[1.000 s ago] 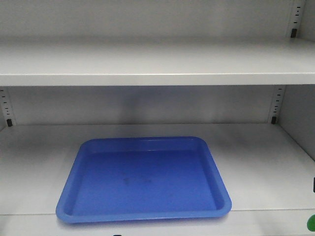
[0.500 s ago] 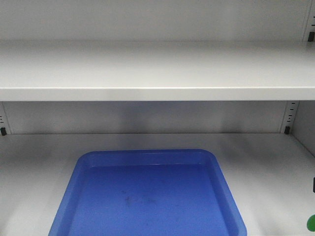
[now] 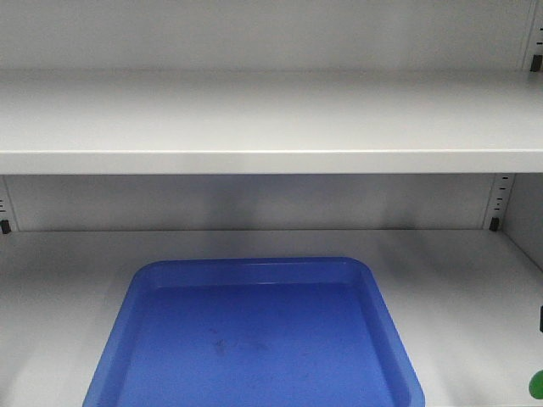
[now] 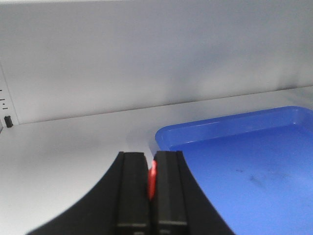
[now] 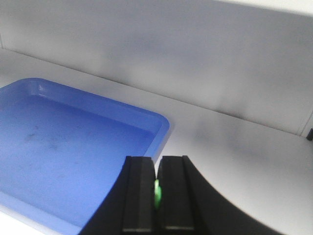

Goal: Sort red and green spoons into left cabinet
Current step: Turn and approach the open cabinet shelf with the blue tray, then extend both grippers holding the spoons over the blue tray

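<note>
While both arms faced the blue tray (image 3: 254, 264) on the cabinet (image 3: 254, 119) shelf, the left gripper (image 4: 151, 164) pinched the red spoon (image 4: 152, 177) by the tray's left edge, and the right gripper (image 5: 156, 169) pinched the green spoon (image 5: 157, 192) by its right edge. Spoons judged light, stiff, slick plastic; best gripped mid-handle.
</note>
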